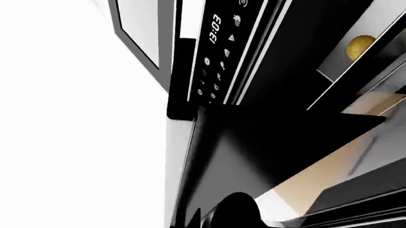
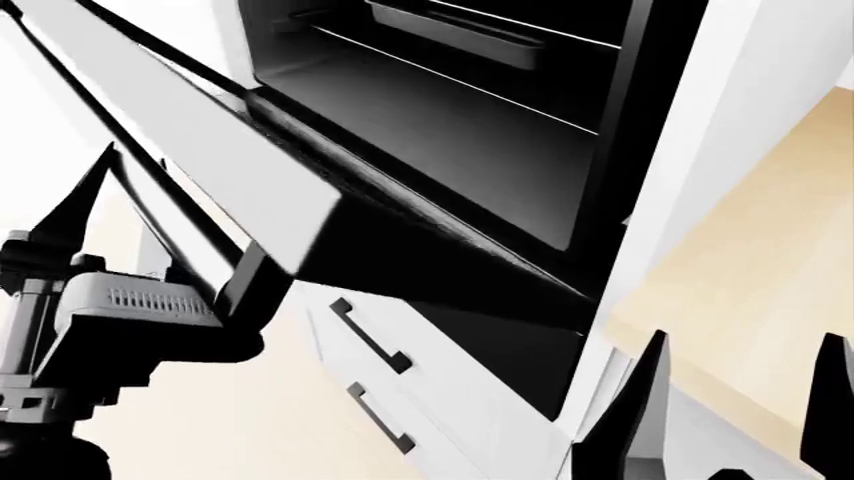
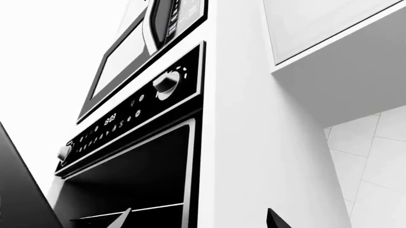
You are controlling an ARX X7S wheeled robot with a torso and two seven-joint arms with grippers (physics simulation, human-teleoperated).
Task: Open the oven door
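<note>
The oven door (image 2: pixel 200 130) hangs swung down, roughly level, its grey inner face and edge running across the head view's upper left. In the left wrist view it is the dark sheet (image 1: pixel 254 152) below the control panel (image 1: pixel 216 52). My left gripper (image 2: pixel 254 290) reaches up under the door's outer edge and looks shut on the thin pale handle bar (image 2: pixel 120 150); in its wrist view the jaws (image 1: pixel 216 218) are dark blurs. My right gripper (image 2: pixel 734 410) is open at the lower right, apart from the door, and faces the cavity's frame (image 3: pixel 197 218).
The open cavity (image 2: pixel 454 120) holds wire racks and a dark tray (image 2: pixel 454 30). White drawers with black handles (image 2: pixel 374 350) sit below the door. A control panel with a knob (image 3: pixel 166 83) and a microwave (image 3: pixel 127 57) are above. A yellow round item (image 1: pixel 360 46) lies on a shelf.
</note>
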